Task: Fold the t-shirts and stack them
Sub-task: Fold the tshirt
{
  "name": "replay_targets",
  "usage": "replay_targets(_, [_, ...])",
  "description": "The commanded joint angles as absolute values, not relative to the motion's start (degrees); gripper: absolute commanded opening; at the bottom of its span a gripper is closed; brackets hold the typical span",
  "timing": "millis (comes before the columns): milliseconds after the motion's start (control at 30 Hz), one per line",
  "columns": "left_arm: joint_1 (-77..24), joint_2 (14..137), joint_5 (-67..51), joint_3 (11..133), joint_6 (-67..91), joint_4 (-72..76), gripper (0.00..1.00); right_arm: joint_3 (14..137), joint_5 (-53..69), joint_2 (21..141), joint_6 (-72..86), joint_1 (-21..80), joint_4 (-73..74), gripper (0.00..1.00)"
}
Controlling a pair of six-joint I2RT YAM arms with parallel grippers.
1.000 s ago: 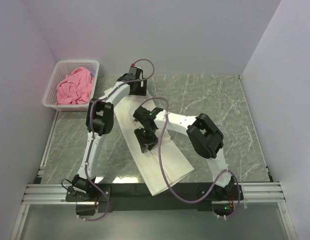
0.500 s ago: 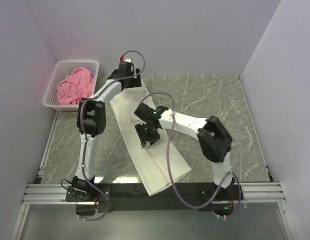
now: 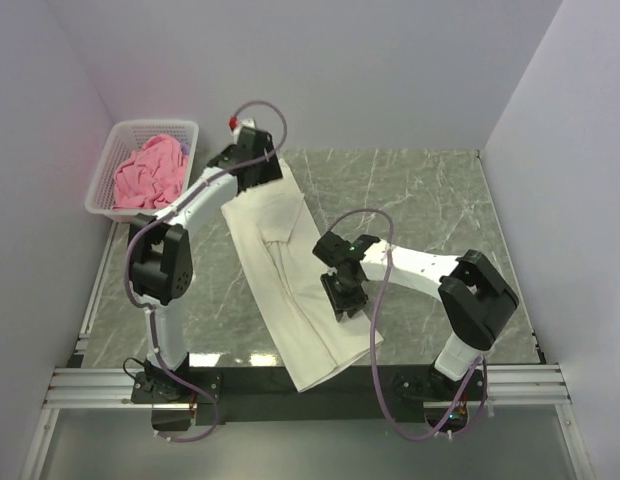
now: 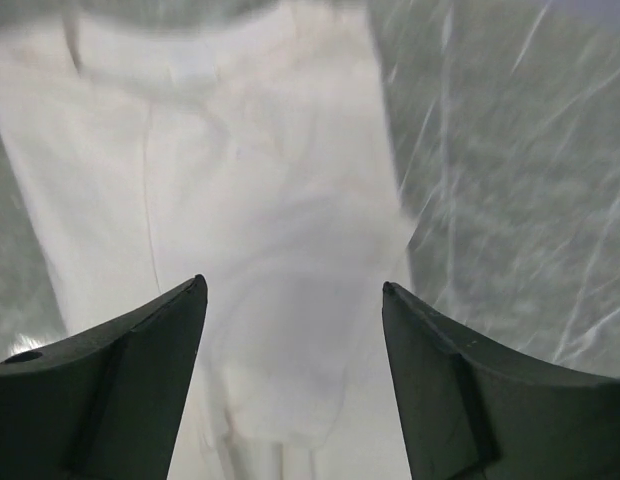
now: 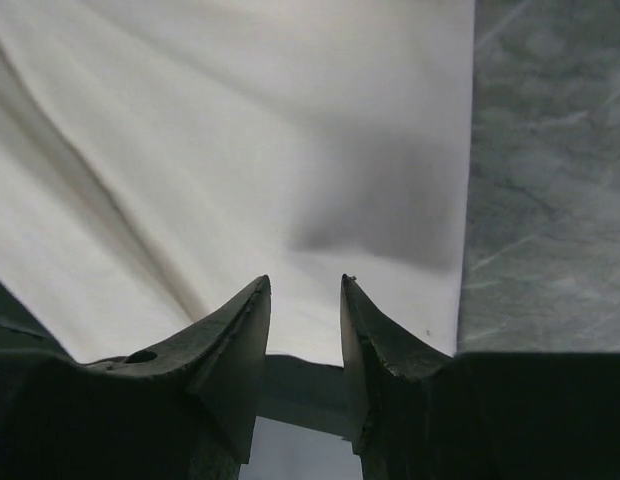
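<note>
A cream-white t-shirt (image 3: 290, 290) lies flat on the marble table (image 3: 430, 200), folded into a long strip that runs from the far left to the near edge. My left gripper (image 3: 262, 172) hovers over its far end, open, with only cloth (image 4: 260, 150) below the fingers (image 4: 150, 340). My right gripper (image 3: 346, 302) hangs over the strip's right edge near the front end. It is open by a narrow gap, with nothing between its fingertips (image 5: 258, 300) and the cloth (image 5: 240, 120) below. A pink t-shirt (image 3: 148, 172) lies crumpled in the basket.
The white lattice basket (image 3: 102, 178) stands at the far left corner, on the marble. Bare marble (image 5: 550, 150) lies right of the shirt. The strip's near end reaches the black front rail (image 3: 240, 378). Grey walls close in the table on three sides.
The left gripper rose over the shirt's far end, uncovering the cloth. The right gripper slid right and nearer, to the strip's right edge. Both jaws narrowed a little.
</note>
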State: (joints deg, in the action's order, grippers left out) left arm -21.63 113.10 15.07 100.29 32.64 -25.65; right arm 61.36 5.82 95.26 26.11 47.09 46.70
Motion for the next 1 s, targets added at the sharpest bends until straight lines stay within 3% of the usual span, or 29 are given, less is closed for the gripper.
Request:
replay_targets(0, [-23.82,113.12,16.0,93.62,39.45,-31.03,0.75,59.86,4.23,91.58,26.72,47.2,47.2,0.41])
replay_targets(233, [-24.96,117.85,16.34,91.84,40.61,-29.44,0.76,58.45,2.55,92.46,26.63,47.02,47.28,0.41])
replay_targets(967, [-18.73,141.76,8.79,118.29,36.74,-30.94,0.78,58.79,19.24,99.4,31.02,46.76,45.44,0.44])
